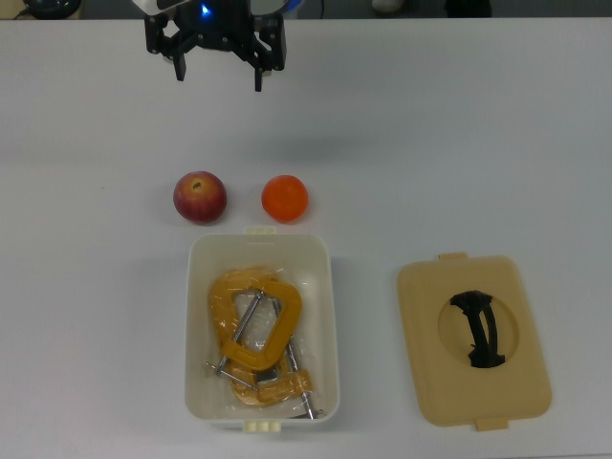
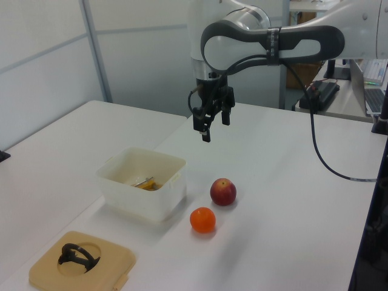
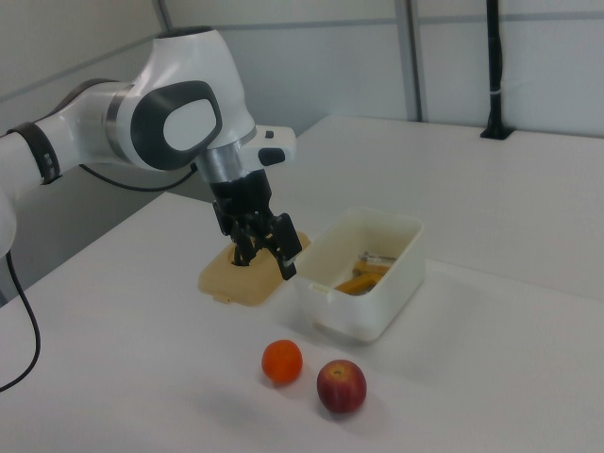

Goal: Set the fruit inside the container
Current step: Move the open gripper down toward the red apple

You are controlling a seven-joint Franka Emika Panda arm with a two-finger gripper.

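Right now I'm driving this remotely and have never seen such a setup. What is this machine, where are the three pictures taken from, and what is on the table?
The machine is a single white robot arm ending in a black two-finger gripper. Its jaws stand open and hold nothing, hanging above the table.

One picture looks straight down; the other two look across the table from opposite sides.

On the white table lie a dark red apple and an orange, side by side and apart, just outside one short end of the white container. The container already holds yellow-orange metal clamps. Its tan lid with a black handle lies flat beside it, at the top view's right.
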